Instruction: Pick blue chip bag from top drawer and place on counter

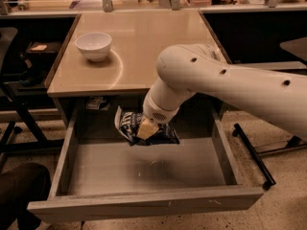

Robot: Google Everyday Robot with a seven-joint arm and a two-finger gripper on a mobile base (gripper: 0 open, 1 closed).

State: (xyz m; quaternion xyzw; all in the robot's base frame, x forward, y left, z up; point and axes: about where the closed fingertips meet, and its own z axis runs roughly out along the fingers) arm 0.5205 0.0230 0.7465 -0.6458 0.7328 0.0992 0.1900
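1 tool (pixel 147 128) clamped on 1 blue chip bag (pixel 164 135) (above top drawer (pixel 144 202)), 1 bowl (pixel 94 45) bkgd

A glossy beige-tan worktop (pixel 144 37) tops a grey cabinet. One white bowl (pixel 94 45) stands on it, near the back left corner. The gripper (pixel 146 128) hangs below the worktop's front edge, over the open top drawer (pixel 144 205), jaws clamped on a blue chip bag (pixel 125 124).

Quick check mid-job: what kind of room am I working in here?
Probably a lab or workshop: a cluttered bench runs behind the counter, and the floor is hard and speckled. The pincer holds the blue chip bag over the top drawer.
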